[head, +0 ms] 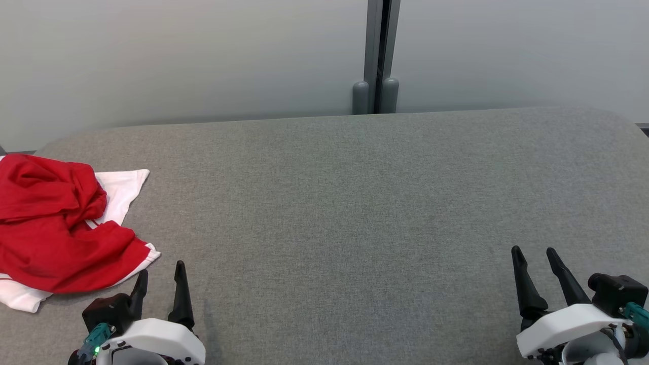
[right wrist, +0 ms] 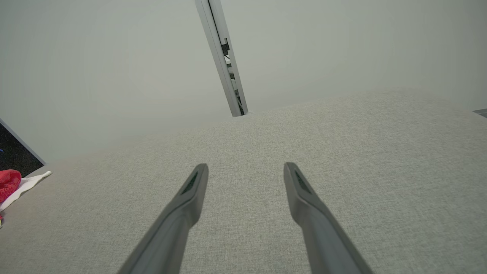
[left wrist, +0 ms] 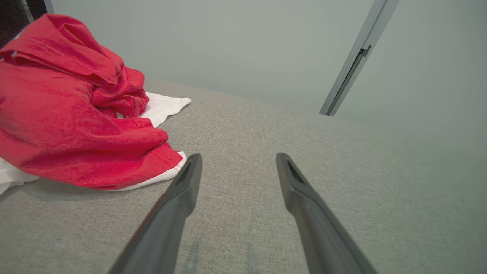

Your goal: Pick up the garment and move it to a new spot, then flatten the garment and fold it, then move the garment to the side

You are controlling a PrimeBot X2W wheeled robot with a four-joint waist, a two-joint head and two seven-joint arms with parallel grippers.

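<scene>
the red-and-white garment [head: 56, 223] lies crumpled at the near left of the grey fabric surface [head: 355, 203]; no step looks done yet. the left gripper [head: 161, 268] waits just beside it, jaws spread and empty. the right gripper [head: 533, 249], well apart at the near right, is likewise spread and empty.

Garment [head: 56, 228]: red, with white panels and white edge band; thin stripe on band, apparently red.
Table covering [head: 355, 203]: mid-grey, fine woven fleck, otherwise plain.
Wall [head: 203, 50]: pale grey, unpatterned.
Post [head: 377, 56]: grey, dark centre seam.
Left gripper [head: 161, 271], right gripper [head: 532, 249]: black fingers, white housing, teal connector.
</scene>
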